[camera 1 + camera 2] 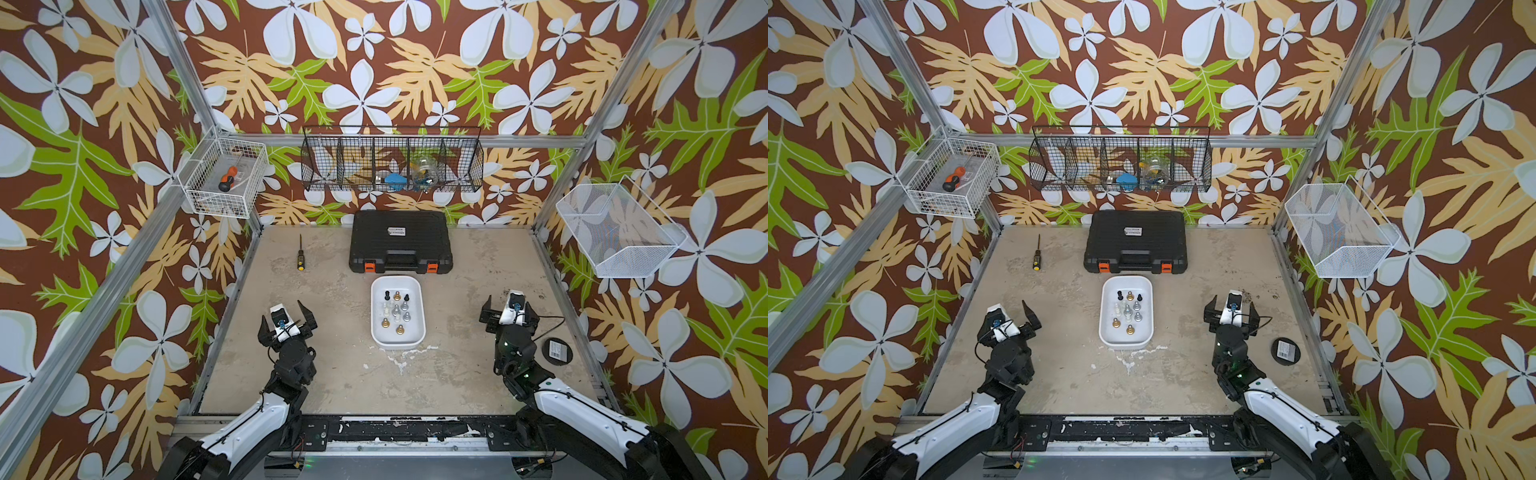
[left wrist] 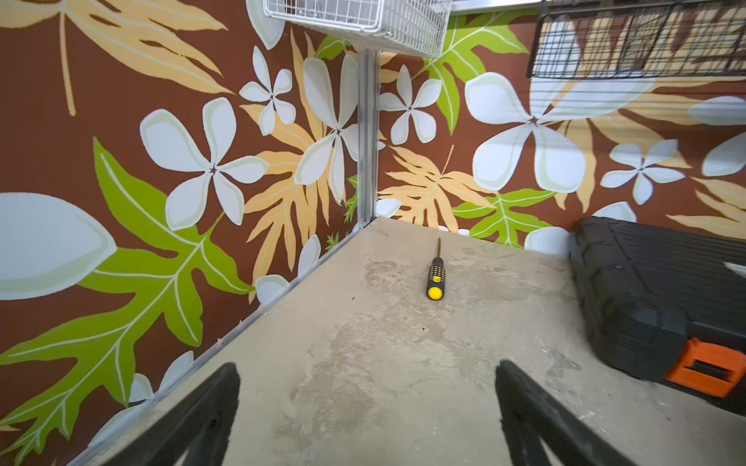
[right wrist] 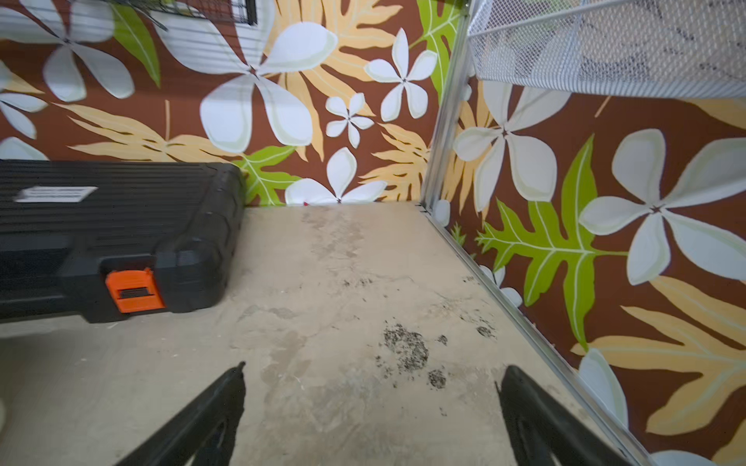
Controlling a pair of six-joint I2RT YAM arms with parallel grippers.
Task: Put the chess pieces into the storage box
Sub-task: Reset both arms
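The storage box, a shallow white tray, sits mid-table in both top views. Several chess pieces in gold, silver, black and white stand upright inside it. My left gripper hovers open to the left of the box and holds nothing. To the right of the box my right gripper is also open and empty. Each wrist view shows only bare table between the spread fingers, left gripper and right gripper; box and pieces are outside both.
A black toolcase with orange latches lies behind the box. A yellow-black screwdriver lies at back left, and a round black disc near the right arm. Wire baskets hang on the walls.
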